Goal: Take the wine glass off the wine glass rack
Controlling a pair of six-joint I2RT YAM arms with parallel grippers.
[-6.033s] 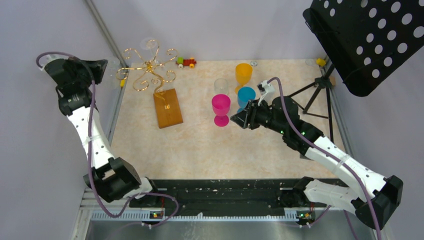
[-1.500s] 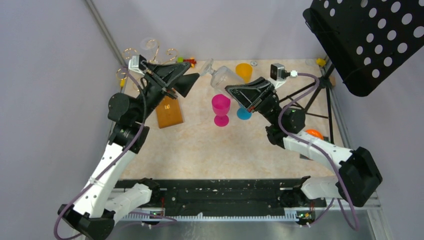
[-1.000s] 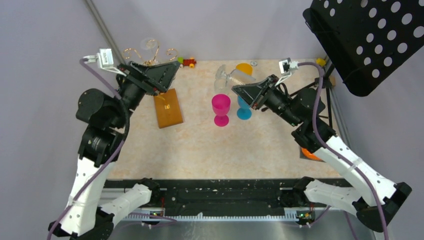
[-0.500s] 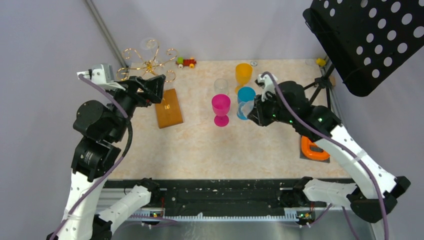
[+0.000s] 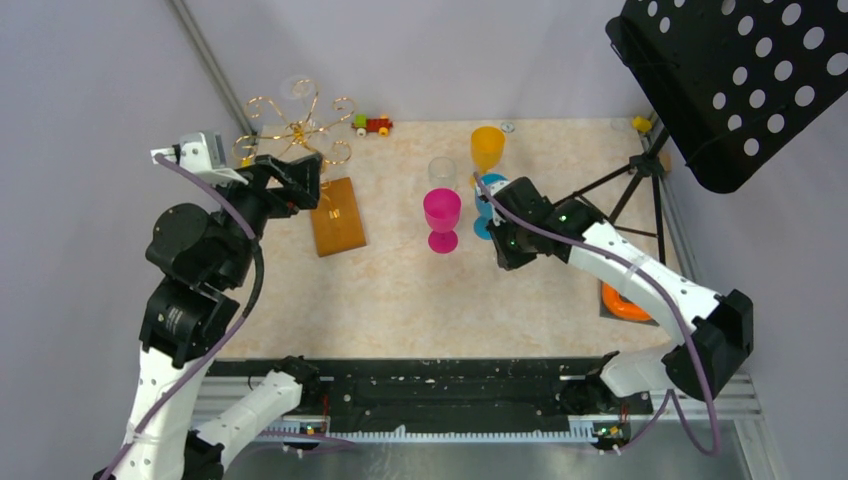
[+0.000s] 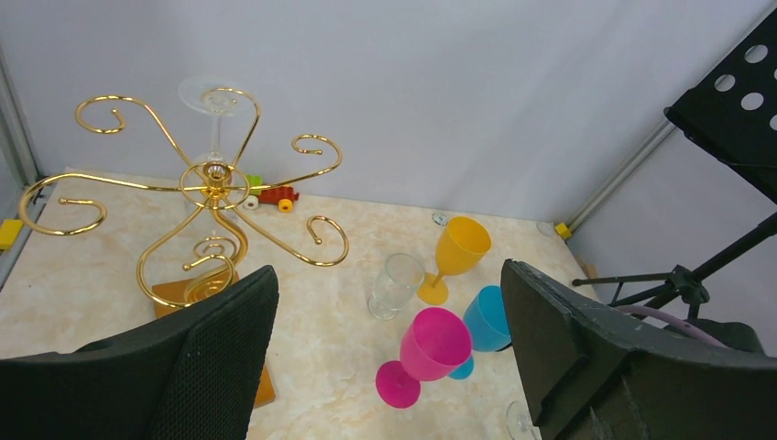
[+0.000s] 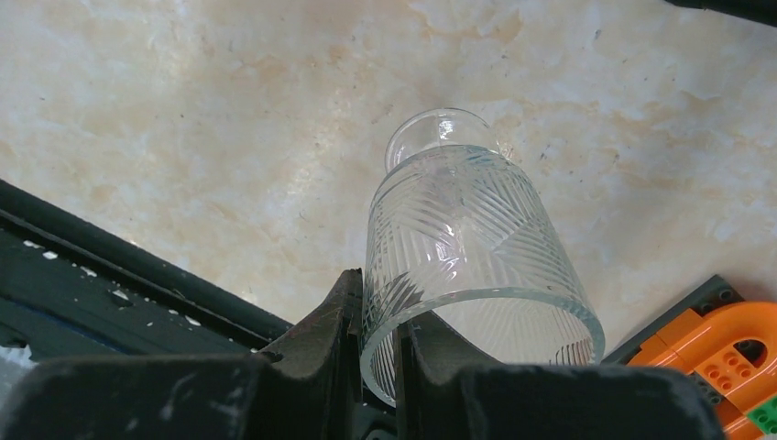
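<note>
Right end effector [image 7: 377, 321] pinches the rim of the clear wine glass [image 7: 458, 238], foot toward the counter [image 7: 229, 137] — off the wine glass rack [image 6: 213, 179], near blue goblet [image 6: 490, 316] and pink goblet [image 6: 435, 344]. Left end effector [image 6: 392, 280] gapes wide, empty, facing the rack — a second clear glass [image 6: 213, 96] hangs there.

The left arm [image 5: 188, 245] and right arm [image 5: 640, 272] share one build — white tubular links between bulky black joint housings. A purple cable [image 5: 258, 272] trails along each. A small grey camera [image 5: 197, 152] sits at the left wrist. The left gripper [image 6: 389, 270] has matt black fingers [image 6: 215, 362], one faced with a dimpled pad. Tiny green lights [image 5: 512, 241] dot the right arm.
</note>
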